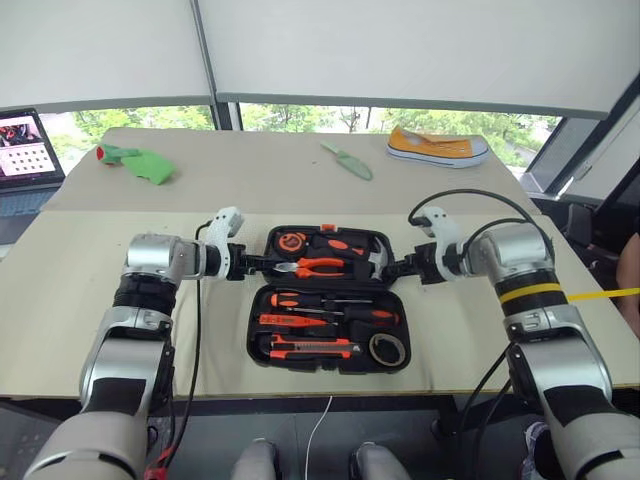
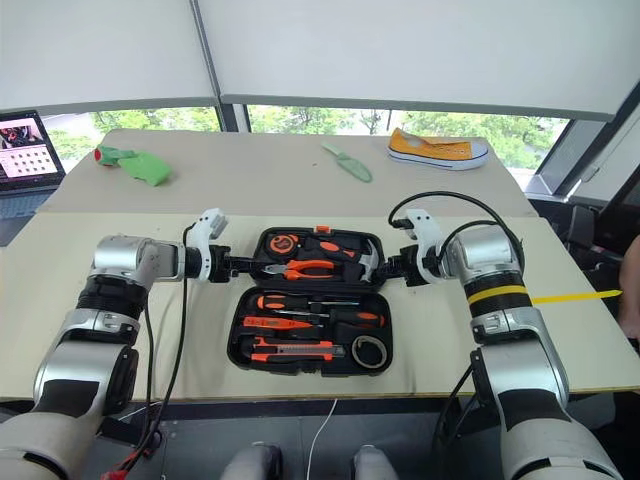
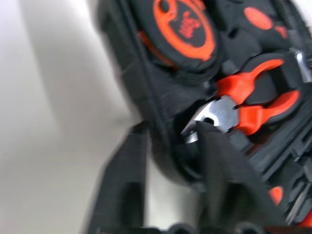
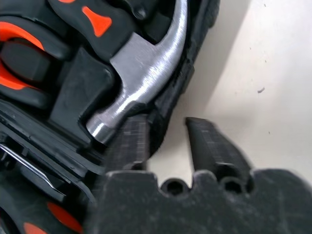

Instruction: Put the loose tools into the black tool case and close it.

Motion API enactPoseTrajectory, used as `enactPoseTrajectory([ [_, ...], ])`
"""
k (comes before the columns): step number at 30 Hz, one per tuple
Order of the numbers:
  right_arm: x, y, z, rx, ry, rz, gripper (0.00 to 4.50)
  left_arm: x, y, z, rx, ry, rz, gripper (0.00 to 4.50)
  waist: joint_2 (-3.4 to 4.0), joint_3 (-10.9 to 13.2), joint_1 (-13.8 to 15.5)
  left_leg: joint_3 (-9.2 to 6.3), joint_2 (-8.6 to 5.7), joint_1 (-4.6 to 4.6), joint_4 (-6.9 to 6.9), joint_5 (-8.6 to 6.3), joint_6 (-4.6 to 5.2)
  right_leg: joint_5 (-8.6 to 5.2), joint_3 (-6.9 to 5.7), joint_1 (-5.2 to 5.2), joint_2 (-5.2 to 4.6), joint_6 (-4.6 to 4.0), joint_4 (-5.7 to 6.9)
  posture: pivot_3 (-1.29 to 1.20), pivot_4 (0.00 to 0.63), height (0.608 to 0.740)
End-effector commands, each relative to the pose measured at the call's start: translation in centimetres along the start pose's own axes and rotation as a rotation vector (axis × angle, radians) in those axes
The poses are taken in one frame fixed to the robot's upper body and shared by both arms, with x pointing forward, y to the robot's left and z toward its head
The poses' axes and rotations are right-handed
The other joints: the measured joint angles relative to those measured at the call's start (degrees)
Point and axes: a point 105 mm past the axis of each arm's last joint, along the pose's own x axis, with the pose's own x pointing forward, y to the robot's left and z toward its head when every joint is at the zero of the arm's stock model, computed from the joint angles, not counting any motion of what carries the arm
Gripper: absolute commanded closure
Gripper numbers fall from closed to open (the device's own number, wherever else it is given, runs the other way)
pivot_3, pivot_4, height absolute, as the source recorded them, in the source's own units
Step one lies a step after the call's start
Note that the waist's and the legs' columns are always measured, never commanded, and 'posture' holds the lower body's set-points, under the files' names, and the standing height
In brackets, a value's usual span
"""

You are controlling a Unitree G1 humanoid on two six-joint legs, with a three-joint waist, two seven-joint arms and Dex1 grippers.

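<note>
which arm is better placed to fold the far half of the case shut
Neither clearly: both look equally placed. The left gripper and right gripper each straddle an opposite end rim of the black tool case's far half, so folding it with both together seems likeliest.

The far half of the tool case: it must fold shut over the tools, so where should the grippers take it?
Grip the far half by its two short side walls, left gripper from the left, right gripper from the right. The black tool case lies open flat; each gripper's fingers already straddle a wall, so both can probably swing it toward the robot.

Bright window daylight, blurred wrist views
</note>
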Motion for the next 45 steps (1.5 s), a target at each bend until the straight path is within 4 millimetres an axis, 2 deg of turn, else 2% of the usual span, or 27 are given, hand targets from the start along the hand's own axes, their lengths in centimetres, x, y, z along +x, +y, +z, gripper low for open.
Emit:
enactPoseTrajectory([
  [1,-0.4,-1.8,0.7,0.012,-0.063,-0.119,4.49,-0.1,-0.8,0.7,0.022,-0.038,-0.054,4.47,0.0,0.0,-0.1,0.0,-0.01,0.1,0.01,0.0,0.0,0.0,0.0,0.1,0.0,0.0,0.0,0.0,0.15,0.74],
  [4,-0.9,-0.9,2.5,-0.021,-0.221,-0.079,4.49,-0.6,-0.8,1.9,0.007,-0.176,-0.099,4.47,0.0,0.0,-0.2,-0.02,-0.01,0.1,0.04,0.04,-0.05,0.03,0.03,0.07,0.0,0.02,0.1,0.0,0.15,0.74],
  [7,-2.2,0.8,4.0,-0.167,-0.413,-0.01,4.49,-1.9,-1.0,3.2,0.079,-0.358,-0.146,4.47,0.0,0.0,-0.1,-0.06,-0.02,0.03,0.06,0.08,-0.06,0.03,0.03,-0.02,-0.01,0.02,0.2,0.0,0.15,0.74],
  [11,-4.5,3.6,4.0,-0.372,-0.63,0.085,4.49,-4.2,-1.3,3.9,0.247,-0.591,-0.16,4.47,0.02,0.1,-0.2,-0.08,-0.02,-0.22,0.01,0.09,-0.07,0.02,0.03,-0.23,0.0,0.03,0.16,0.0,0.15,0.74],
  [13,-5.9,5.1,3.1,-0.518,-0.744,0.137,4.49,-4.9,-1.4,2.7,0.345,-0.601,-0.145,4.47,0.02,0.1,-0.3,-0.1,-0.02,-0.36,-0.01,0.08,-0.07,0.02,0.03,-0.36,0.0,0.03,0.14,0.0,0.15,0.74],
  [14,-6.4,5.3,2.6,-0.584,-0.78,0.114,4.49,-5.0,-1.4,1.8,0.377,-0.574,-0.146,4.47,0.02,0.1,-0.3,-0.1,-0.02,-0.44,-0.01,0.08,-0.07,0.02,0.03,-0.43,0.01,0.03,0.13,0.0,0.15,0.74],
  [17,-6.9,2.6,1.0,-0.657,-0.814,-0.107,4.49,-5.7,-0.6,-0.4,0.495,-0.552,-0.086,4.47,0.02,0.1,-0.3,-0.12,-0.02,-0.53,-0.05,0.06,-0.07,0.02,0.03,-0.5,0.01,0.04,0.02,0.0,0.15,0.74],
  [19,-7.0,2.3,-1.0,-0.825,-0.797,-0.159,4.49,-6.4,-0.8,-0.8,0.602,-0.624,-0.041,4.47,0.02,0.1,-0.1,-0.11,-0.04,-0.53,-0.02,0.07,-0.07,0.02,0.03,-0.47,-0.01,0.04,0.0,0.0,0.15,0.74],
  [22,-6.9,2.2,-3.1,-1.015,-0.783,-0.196,4.49,-7.0,-1.4,-1.4,0.724,-0.681,-0.014,4.47,0.03,0.1,0.1,-0.1,-0.07,-0.52,0.0,0.07,-0.07,0.03,0.03,-0.42,-0.05,0.06,-0.06,0.0,0.15,0.74],
  [24,-6.6,3.0,-5.9,-1.281,-0.742,-0.184,4.49,-7.1,-2.2,-3.3,0.824,-0.66,-0.043,4.47,0.04,0.1,0.0,-0.11,-0.09,-0.49,0.04,0.1,-0.08,0.05,0.05,-0.38,-0.05,0.08,-0.06,0.0,0.15,0.74],
  [26,-6.2,3.3,-8.5,-1.415,-0.711,-0.15,4.49,-7.1,-2.5,-6.0,0.93,-0.575,-0.083,4.47,0.04,0.1,-0.1,-0.1,-0.1,-0.31,-0.02,0.09,-0.08,0.04,0.06,-0.18,-0.06,0.09,-0.16,0.0,0.15,0.74],
  [28,-6.1,3.2,-9.6,-1.443,-0.707,-0.142,4.49,-7.2,-2.5,-7.7,0.969,-0.522,-0.111,4.47,0.02,0.1,-0.1,-0.09,-0.09,0.15,-0.18,0.01,-0.03,0.01,0.06,0.26,-0.06,0.08,-0.35,0.0,0.15,0.74],
  [29,-6.1,2.8,-10.3,-1.407,-0.698,-0.143,4.5,-7.6,-2.0,-8.3,0.953,-0.516,-0.093,4.12,0.03,0.1,-0.1,-0.08,-0.08,0.27,-0.23,0.01,-0.03,0.0,0.06,0.35,-0.06,0.07,-0.37,0.0,0.15,0.74],
  [30,-6.1,2.4,-10.7,-1.389,-0.692,-0.155,4.13,-7.9,-1.4,-8.8,0.945,-0.509,-0.07,3.76,0.07,0.1,-0.2,-0.07,-0.08,0.33,-0.23,0.01,-0.03,0.0,0.08,0.39,-0.06,0.06,-0.34,0.0,0.15,0.74],
  [31,-6.0,2.1,-11.2,-1.371,-0.682,-0.154,3.77,-8.3,-0.8,-9.2,0.934,-0.497,-0.047,3.68,0.08,0.0,-0.2,-0.05,-0.08,0.48,-0.23,0.02,-0.03,0.01,0.11,0.55,-0.07,0.06,-0.34,0.0,0.15,0.74],
  [33,-6.2,1.7,-11.7,-1.359,-0.672,-0.166,3.15,-9.0,0.3,-9.5,0.921,-0.487,0.01,2.9,0.06,0.1,-0.2,-0.04,-0.06,0.98,-0.24,0.0,-0.04,-0.06,0.09,1.08,-0.08,0.03,-0.46,0.0,0.15,0.74],
  [35,-6.5,1.5,-11.8,-1.354,-0.674,-0.183,2.43,-9.4,1.1,-9.5,0.901,-0.483,0.045,2.15,0.04,0.1,-0.1,0.03,0.01,1.08,-0.29,0.01,-0.04,-0.23,0.07,1.16,-0.11,-0.1,-0.59,0.0,0.15,0.74],
  [36,-6.9,1.3,-11.9,-1.365,-0.672,-0.189,2.21,-9.8,1.5,-9.3,0.864,-0.487,0.055,1.93,0.04,0.1,-0.1,0.04,0.01,1.08,-0.28,0.01,-0.04,-0.26,0.08,1.16,-0.11,-0.16,-0.59,0.0,0.15,0.74],
  [37,-7.4,1.0,-12.0,-1.347,-0.666,-0.2,1.77,-10.0,1.9,-9.0,0.841,-0.488,0.058,1.81,0.04,0.1,-0.1,0.06,0.01,1.08,-0.28,0.02,-0.05,-0.29,0.09,1.15,-0.13,-0.2,-0.6,0.0,0.15,0.74],
  [39,-8.3,0.5,-12.0,-1.313,-0.671,-0.223,1.77,-10.3,2.4,-8.6,0.822,-0.481,0.064,1.81,0.04,0.1,0.1,0.08,0.01,1.11,-0.28,0.03,-0.04,-0.26,0.09,1.2,-0.15,-0.15,-0.6,0.0,0.15,0.74],
  [41,-9.3,0.8,-12.7,-1.188,-0.639,-0.145,1.77,-9.9,2.4,-7.9,0.803,-0.473,0.03,1.81,0.05,0.1,0.1,0.12,0.03,1.16,-0.28,0.03,-0.04,-0.26,0.11,1.23,-0.15,-0.15,-0.6,0.0,0.15,0.74],
  [42,-9.7,1.2,-13.3,-1.119,-0.614,-0.082,2.31,-9.6,2.3,-7.6,0.792,-0.469,0.006,1.81,0.07,0.1,0.4,0.14,0.03,1.17,-0.28,0.04,-0.03,-0.26,0.13,1.24,-0.15,-0.16,-0.6,0.0,0.15,0.74],
  [45,-10.6,2.8,-15.4,-0.991,-0.507,0.083,3.23,-8.1,1.8,-6.2,0.79,-0.451,-0.048,2.58,0.04,0.1,0.8,0.14,0.07,1.19,-0.32,0.03,-0.02,-0.13,0.09,1.37,-0.12,0.01,-0.61,0.0,0.15,0.74],
])
